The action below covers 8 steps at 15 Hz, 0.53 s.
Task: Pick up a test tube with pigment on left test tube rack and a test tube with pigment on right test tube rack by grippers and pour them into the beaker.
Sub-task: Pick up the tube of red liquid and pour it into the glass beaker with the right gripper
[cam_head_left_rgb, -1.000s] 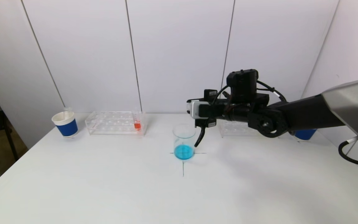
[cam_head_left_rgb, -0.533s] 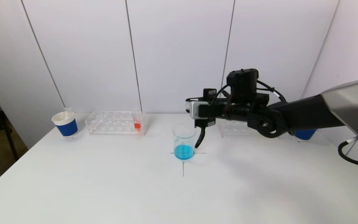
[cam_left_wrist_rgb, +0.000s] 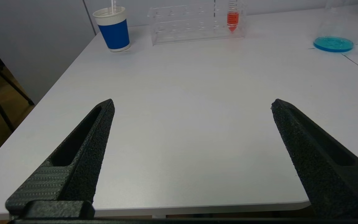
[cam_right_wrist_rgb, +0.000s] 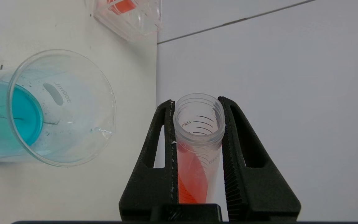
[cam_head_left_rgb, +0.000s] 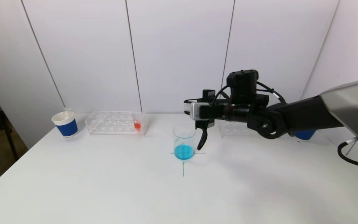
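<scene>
White tabletop [cam_head_left_rgb: 104,186] against plain white wall panels, pretty bare setup. Dead centre on a little pen cross sits the beaker [cam_head_left_rgb: 184,141], clear glass with a layer of blue liquid in the bottom.

Right gripper [cam_right_wrist_rgb: 197,102] is the one doing stuff. It's reaching in from the right side, its fingers right above the beaker's rim. In the right wrist view you can see its two black fingers [cam_right_wrist_rgb: 166,140] clamped tight on a test tube [cam_right_wrist_rgb: 199,137], open mouth facing the camera, orange-red liquid lying along the tube's lower part. So the tube is tipped over, the pigment has run nearly to the mouth, and the mouth is over the beaker.

Left test tube rack [cam_head_left_rgb: 115,123] is at the back left of the table, clear plastic, with one tube of orange-red pigment [cam_head_left_rgb: 137,123] standing upright in its right end. A blue and white paper cup [cam_head_left_rgb: 65,124] is just left of that rack. Right test tube rack [cam_head_left_rgb: 233,128] is mostly hidden behind the right arm, and a bit of another blue cup [cam_head_left_rgb: 305,134] peeks out farther right.

Left gripper [cam_left_wrist_rgb: 191,105] hangs well above the table near its front edge, well apart from everything, fingers spread wide with nothing between them.
</scene>
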{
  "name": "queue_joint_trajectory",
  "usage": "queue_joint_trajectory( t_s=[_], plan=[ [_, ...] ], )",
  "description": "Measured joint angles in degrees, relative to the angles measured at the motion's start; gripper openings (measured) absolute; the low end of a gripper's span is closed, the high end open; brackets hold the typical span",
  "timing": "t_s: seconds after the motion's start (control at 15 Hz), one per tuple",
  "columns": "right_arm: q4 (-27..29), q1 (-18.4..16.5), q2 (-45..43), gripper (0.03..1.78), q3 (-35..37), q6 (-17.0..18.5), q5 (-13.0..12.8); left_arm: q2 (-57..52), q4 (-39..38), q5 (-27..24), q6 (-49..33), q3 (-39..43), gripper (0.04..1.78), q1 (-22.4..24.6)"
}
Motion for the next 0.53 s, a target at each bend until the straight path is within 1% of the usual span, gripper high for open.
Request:
queue_joint_trajectory(
  t_s=[0.13,0.27,0.4,0.53],
  plan=[
    [-0.7,-0.1,0.2,0.47,0.0,0.2,2.0,0.0,0.0,0.0,0.0,0.0,1.76,0.0],
    [-1.3,-0.2,0.6,0.47,0.0,0.2,5.0,0.0,0.0,0.0,0.0,0.0,1.76,0.0],
    [-3.3,-0.2,0.9,0.47,0.6,-0.3,7.4,0.0,0.0,0.0,0.0,0.0,1.76,0.0],
    [-5.5,-0.4,1.3,0.47,1.3,-1.4,8.4,0.0,0.0,0.0,0.0,0.0,1.76,0.0]
  ],
)
